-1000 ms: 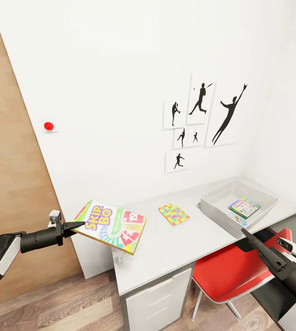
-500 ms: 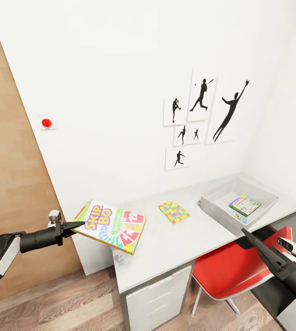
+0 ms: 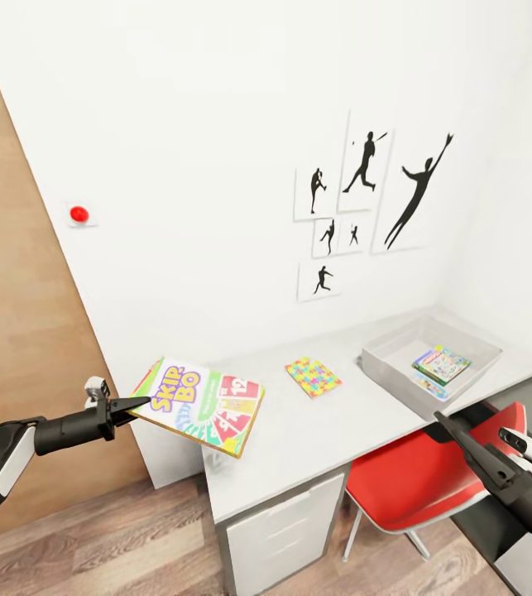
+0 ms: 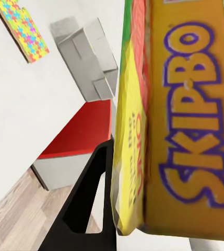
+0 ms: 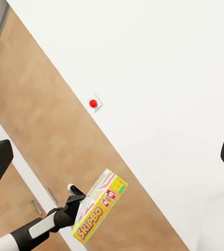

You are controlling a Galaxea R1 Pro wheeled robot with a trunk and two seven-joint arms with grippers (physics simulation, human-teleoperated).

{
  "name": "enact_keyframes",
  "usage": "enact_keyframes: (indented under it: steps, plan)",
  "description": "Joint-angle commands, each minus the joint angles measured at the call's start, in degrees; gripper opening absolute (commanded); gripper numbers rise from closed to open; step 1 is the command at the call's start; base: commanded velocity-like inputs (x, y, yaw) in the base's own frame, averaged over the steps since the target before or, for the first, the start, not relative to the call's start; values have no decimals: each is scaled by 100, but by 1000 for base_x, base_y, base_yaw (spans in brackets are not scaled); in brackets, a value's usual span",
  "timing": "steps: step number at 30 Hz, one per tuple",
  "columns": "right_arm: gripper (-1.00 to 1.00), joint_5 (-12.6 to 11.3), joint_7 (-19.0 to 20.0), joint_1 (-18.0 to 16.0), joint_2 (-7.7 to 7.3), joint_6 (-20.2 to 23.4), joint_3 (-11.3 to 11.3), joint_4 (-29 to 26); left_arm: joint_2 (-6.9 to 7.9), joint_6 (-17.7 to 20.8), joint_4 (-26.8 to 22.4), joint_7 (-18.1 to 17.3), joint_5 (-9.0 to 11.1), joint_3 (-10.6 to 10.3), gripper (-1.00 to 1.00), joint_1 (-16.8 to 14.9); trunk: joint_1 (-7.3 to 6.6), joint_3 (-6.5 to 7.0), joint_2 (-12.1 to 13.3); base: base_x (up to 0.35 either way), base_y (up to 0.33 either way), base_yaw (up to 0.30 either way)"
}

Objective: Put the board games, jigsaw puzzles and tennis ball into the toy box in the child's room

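- Your left gripper (image 3: 137, 405) has its fingers clamped on one short edge of the flat green, white and red Skip-Bo game box (image 3: 202, 403), held over the pale grey bench's (image 3: 323, 430) near-left corner.
- The shallow light grey toy box (image 3: 381, 361) sits at the far-right end, so carry the box lengthwise across.
- Your right gripper (image 3: 448, 424) hangs spread, empty.

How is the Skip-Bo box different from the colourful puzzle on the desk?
The Skip-Bo box is bigger and thicker; the puzzle is a small thin slab. The box has big letters printed on it, while the puzzle is just little coloured pieces. The left claw holds the box by one edge, tilted over the desk's end; the puzzle lies flat on the desk. Both are flat and brightly coloured.
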Motion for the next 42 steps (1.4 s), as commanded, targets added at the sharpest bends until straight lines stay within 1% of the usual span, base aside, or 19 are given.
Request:
enact_keyframes:
  steps: [1,7,11,20,35,42]
  plan:
    - [100,-21,10,-5,2,50,-4,0,1,34,-1,-1,11,0,-100,-4,3,-19,-13,0,0,0]
    - [100,-25,24,-5,35,5,-12,0,1,34,-1,-15,10,-2,-100,-4,3,-31,-13,0,0,0]
    - [100,-26,22,-5,19,-2,-18,3,1,34,-1,-19,13,-3,-100,-3,3,-32,-13,0,0,0]
    - [100,-34,34,-5,44,-11,-11,8,3,34,-1,-19,13,4,-100,-3,3,-32,-13,0,0,0]
    - [100,-26,38,-5,44,-9,-11,8,4,34,-1,-26,19,12,-100,2,3,-31,-13,0,0,-1]
    - [100,-30,35,-5,25,14,-13,8,7,32,-1,-61,19,19,-100,5,3,-2,-13,0,0,-155]
